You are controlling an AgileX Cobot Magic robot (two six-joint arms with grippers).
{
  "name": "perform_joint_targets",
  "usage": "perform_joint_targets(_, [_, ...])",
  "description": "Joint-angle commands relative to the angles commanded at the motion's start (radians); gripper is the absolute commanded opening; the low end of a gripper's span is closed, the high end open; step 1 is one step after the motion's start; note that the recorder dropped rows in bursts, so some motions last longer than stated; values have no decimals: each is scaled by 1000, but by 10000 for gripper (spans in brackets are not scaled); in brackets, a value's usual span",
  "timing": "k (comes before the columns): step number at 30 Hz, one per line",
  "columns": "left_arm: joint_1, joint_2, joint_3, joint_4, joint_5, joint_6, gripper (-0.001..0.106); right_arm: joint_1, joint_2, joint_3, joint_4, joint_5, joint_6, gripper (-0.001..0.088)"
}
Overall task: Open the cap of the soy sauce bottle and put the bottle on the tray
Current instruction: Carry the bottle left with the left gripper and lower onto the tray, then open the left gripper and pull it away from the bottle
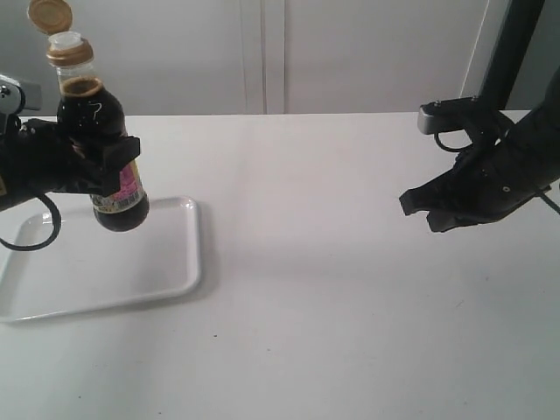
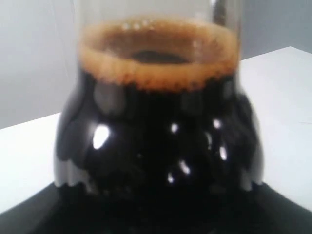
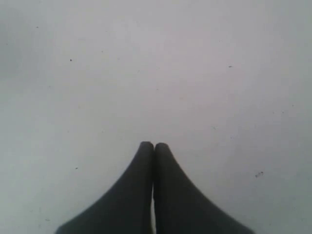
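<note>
left pincer [image 1: 103, 166] grasps soy sauce bottle [image 1: 103, 144] at mid-body, aloft over the tray [image 1: 175, 271], near its far edge. long axis near upright, cap [image 1: 50, 15] flipped open. right pincer [image 1: 418, 208] clenched, empty, well apart from tray, above the table [image 1: 350, 332].

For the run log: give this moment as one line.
cap: flipped open | bottle: held by left hand, tilted, above tray | right hand: shut, empty, over table | left to do: set bottle on tray
</note>
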Motion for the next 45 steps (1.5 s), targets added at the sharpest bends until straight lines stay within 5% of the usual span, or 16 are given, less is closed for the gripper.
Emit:
perform_joint_targets(10, [0, 92, 51, -165, -99, 116, 0, 0, 0, 0, 3, -6, -7, 0])
perform_joint_targets(35, [0, 209, 51, -173, -137, 238, 3, 0, 0, 0, 4, -11, -8, 0])
perform_joint_targets(40, [0, 209, 51, -176, -130, 238, 298, 0, 0, 0, 4, -11, -8, 0])
perform_joint_targets(45, [0, 209, 51, -181, -130, 216, 828, 0, 0, 0, 4, -11, -8, 0])
